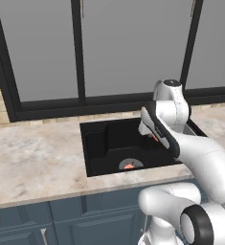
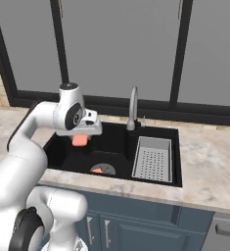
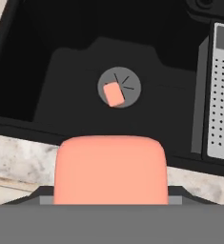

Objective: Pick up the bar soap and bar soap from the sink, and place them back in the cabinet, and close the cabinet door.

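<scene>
You have one bar soap clamped in the tool, held above the left part of the sink — in the hand view it looms large and salmon at the bottom, hiding the fingertips. The other bar soap lies flat on the round grey drain at the bottom of the black basin, well below the held one; from the right base view you see it as a small orange patch on the drain.

Around them: the grey perforated draining tray sits in the right side of the sink, and a grey faucet rises at the back rim, just beside the tray's far end. The marbled counter surrounds the basin, with blue lower fronts beneath. Behind stand tall grey panels in dark frames.

From the left base view your own forearm covers the tool and most of the held soap — the right base view shows the grip clearly. The arm reaches forward from the base, wrist bent so the tool points down into the basin.
</scene>
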